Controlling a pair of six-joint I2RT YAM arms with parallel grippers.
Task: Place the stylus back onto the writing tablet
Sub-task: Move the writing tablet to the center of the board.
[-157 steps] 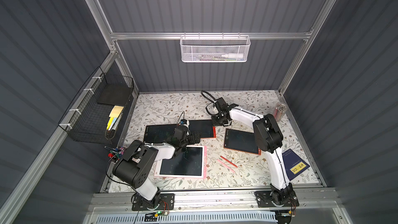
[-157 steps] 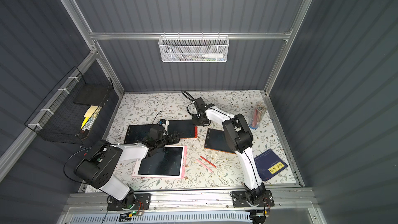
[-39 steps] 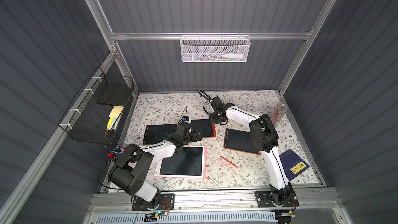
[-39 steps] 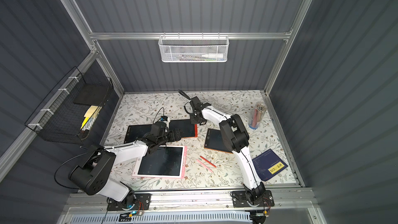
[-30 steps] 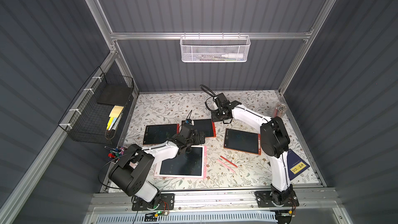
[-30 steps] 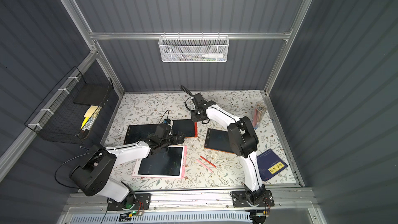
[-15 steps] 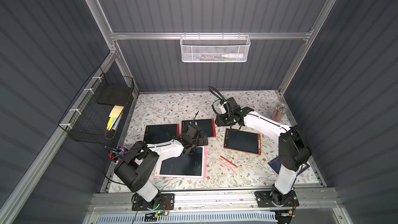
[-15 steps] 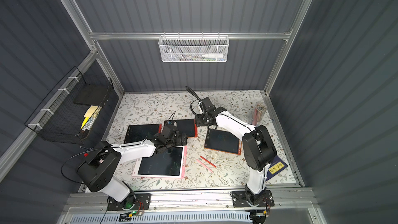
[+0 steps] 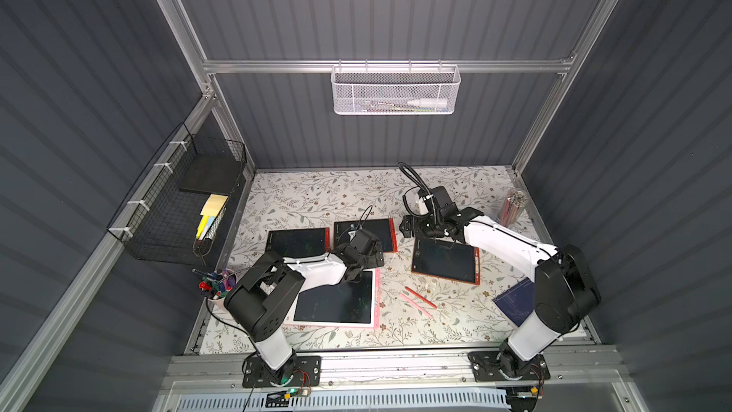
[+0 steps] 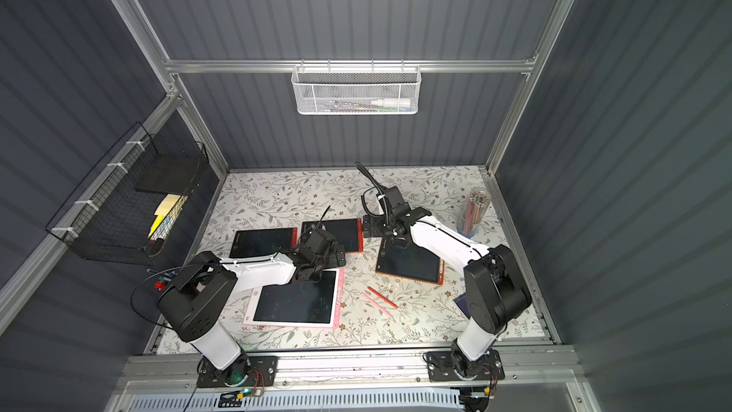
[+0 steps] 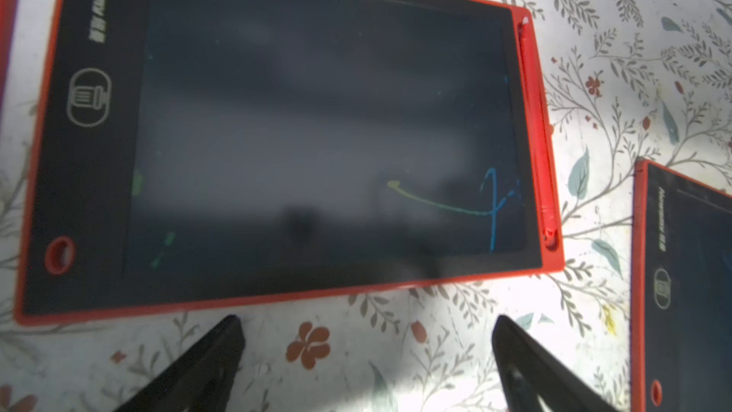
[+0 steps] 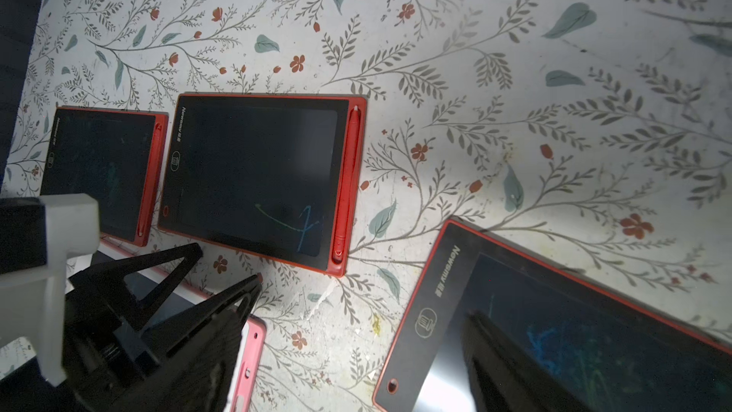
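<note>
Red stylus (image 9: 420, 297) and pink stylus (image 9: 414, 305) lie side by side, slanted, on the tabletop (image 9: 317, 192) between pink tablet (image 9: 336, 303) and red tablet (image 9: 443, 261), on the robot-base side of both grippers; the left gripper (image 11: 366, 323), spread wide and empty, seems slightly nearer than the right gripper (image 9: 412, 228), apparently likewise spread and empty.

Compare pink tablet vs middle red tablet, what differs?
Frame: pink tablet pink-and-white, middle red tablet red.
Size: pink tablet clearly larger than the red.
Stylus: red tablet has a red stylus docked along its edge; I can't see one on the pink.
Both lie flat, screens up.
</note>
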